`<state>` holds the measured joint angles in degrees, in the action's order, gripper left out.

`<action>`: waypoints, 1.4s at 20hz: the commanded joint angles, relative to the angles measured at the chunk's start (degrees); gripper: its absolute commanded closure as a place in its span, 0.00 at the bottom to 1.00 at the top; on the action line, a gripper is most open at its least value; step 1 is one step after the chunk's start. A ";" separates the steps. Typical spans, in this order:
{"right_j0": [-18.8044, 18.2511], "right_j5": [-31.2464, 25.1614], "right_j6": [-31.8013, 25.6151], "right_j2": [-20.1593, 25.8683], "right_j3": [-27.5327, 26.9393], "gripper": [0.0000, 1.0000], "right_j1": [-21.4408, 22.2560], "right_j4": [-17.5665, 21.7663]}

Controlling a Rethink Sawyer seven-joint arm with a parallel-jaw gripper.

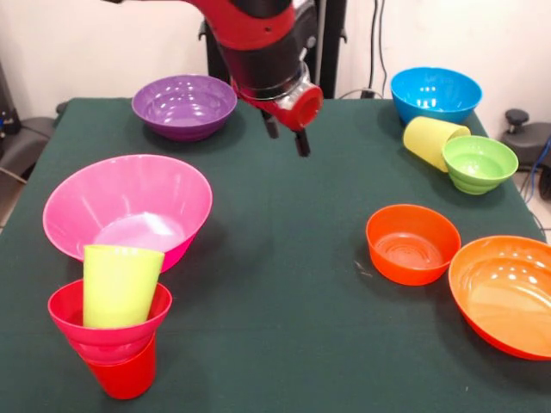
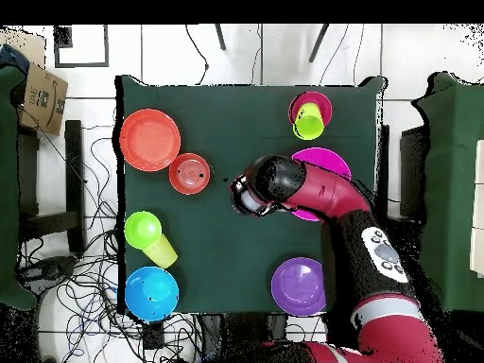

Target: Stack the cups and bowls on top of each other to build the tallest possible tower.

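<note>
A tower stands at the table's near left in the front view: a red cup [image 1: 126, 375] at the bottom, a small magenta bowl [image 1: 105, 325] on it, and a lime green cup [image 1: 119, 284] upright in the bowl. The tower [image 2: 309, 115] also shows in the overhead view. A large pink bowl [image 1: 129, 206] sits just behind it. My gripper [image 1: 287, 134] hangs open and empty above the table's middle, between the pink bowl and the small orange bowl. A pale yellow cup [image 1: 428, 138] lies on its side between the blue bowl [image 1: 435, 93] and the ribbed green bowl [image 1: 479, 162].
A small orange bowl [image 1: 411, 243] and a large orange bowl [image 1: 508, 292] sit at the near right, side by side. In the overhead view my arm [image 2: 331, 194] covers part of the pink bowl [image 2: 333, 159]. Cables and a cardboard box [image 2: 43, 95] lie off the table.
</note>
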<state>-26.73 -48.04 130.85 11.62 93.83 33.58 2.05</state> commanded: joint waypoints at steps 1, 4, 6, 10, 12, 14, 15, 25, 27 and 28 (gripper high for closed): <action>0.10 7.22 -2.03 7.70 6.22 0.00 -3.20 -1.59; -0.24 9.96 -1.25 9.32 7.54 0.00 -3.56 -2.74; -0.56 11.55 -1.03 10.35 8.15 0.00 -3.90 -3.20; -1.15 15.59 -0.15 12.16 8.87 0.00 -5.12 -3.69; -1.43 18.13 0.35 12.92 9.40 0.00 -5.66 -3.58; -1.41 19.86 0.89 13.37 9.49 0.00 -6.10 -3.41; -1.43 20.30 1.13 13.55 9.55 0.00 -6.21 -3.40; -0.30 27.18 2.70 12.70 8.08 0.00 -9.78 -1.26; -0.01 28.25 2.86 12.46 7.93 0.00 -10.38 -1.05; 0.11 28.94 3.03 12.33 8.01 0.00 -10.61 -0.98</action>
<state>-27.86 -24.72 130.85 21.91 100.89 26.75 -0.34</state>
